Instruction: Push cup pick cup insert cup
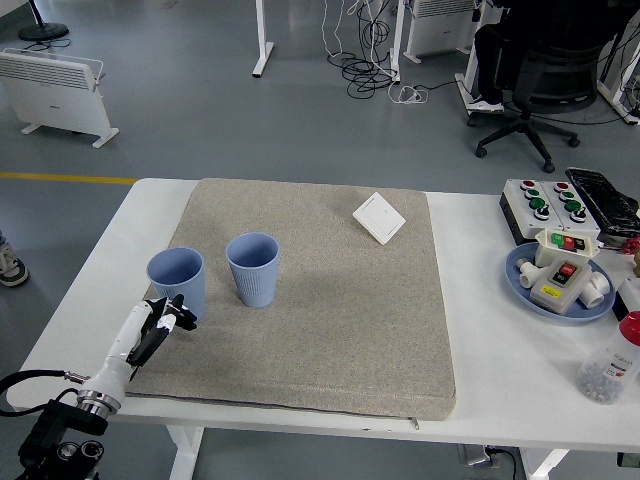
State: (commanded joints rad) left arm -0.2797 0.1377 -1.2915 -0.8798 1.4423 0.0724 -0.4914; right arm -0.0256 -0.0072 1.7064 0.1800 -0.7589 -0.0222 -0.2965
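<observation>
- The left robot hand, fingers curled together and holding nothing, presses low against the near side of the left cup, apparently to nudge it toward the second cup.
- Both are pale blue, ribbed, upright and open-mouthed, standing near each other on the grey mat covering the worktop.

Left hand hides left cup base.

A white switch lies on the gray mat at one o'clock. A blue plate sits at three o'clock.
</observation>
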